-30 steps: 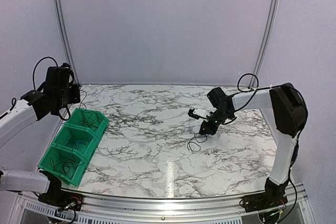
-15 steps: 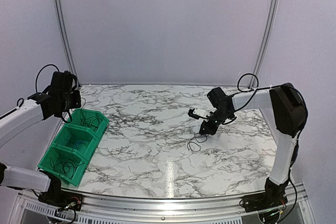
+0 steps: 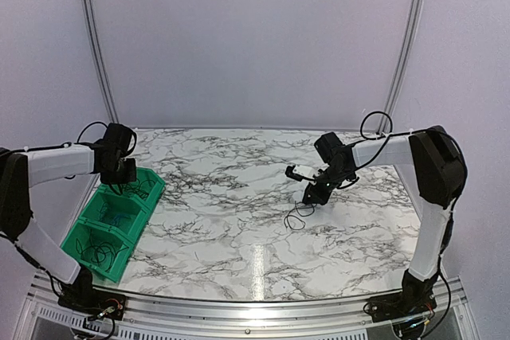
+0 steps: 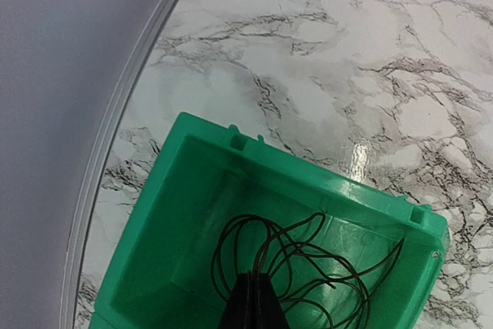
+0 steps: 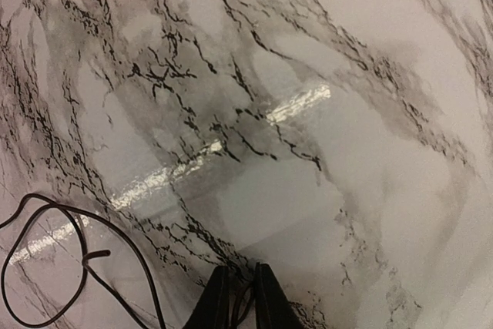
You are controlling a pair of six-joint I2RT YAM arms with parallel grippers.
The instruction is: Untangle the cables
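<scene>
While the left arm reaches over the green bin (image 3: 78, 232) at the left edge of the worktop (image 3: 239, 228), the right arm sits low at right of centre.

Top view: the bin has three compartments in a row. The left end effector (image 3: 121, 174) hangs at the far compartment, just above the far-bin cable (image 3: 141, 187), which is thin black loops. The middle compartment holds a blue cable (image 3: 119, 216). The near compartment holds the near-bin cable (image 3: 99, 251), a loose black tangle. The right end effector (image 3: 312, 197) points down close to the marble. The loose black cable (image 3: 298, 217) trails from it into a small loop lying on the worktop just in front, well apart from the bin.

Left wrist view: the left end effector (image 4: 251, 281) has its fingers pressed together, tip down inside the far compartment of the green bin (image 4: 323, 181), in among the loops of the far-bin cable (image 4: 254, 219). Can't tell if a strand is caught between the fingers. Marble worktop (image 4: 347, 59) lies beyond the bin.

Right wrist view: the right end effector (image 5: 240, 269) has its fingers nearly together with a narrow slit, pinching a thin strand of the loose black cable (image 5: 94, 254) that runs up through the slit. The rest of that cable lies in a loop at lower left, flat on the worktop (image 5: 323, 159). Glare streaks cross the marble.
</scene>
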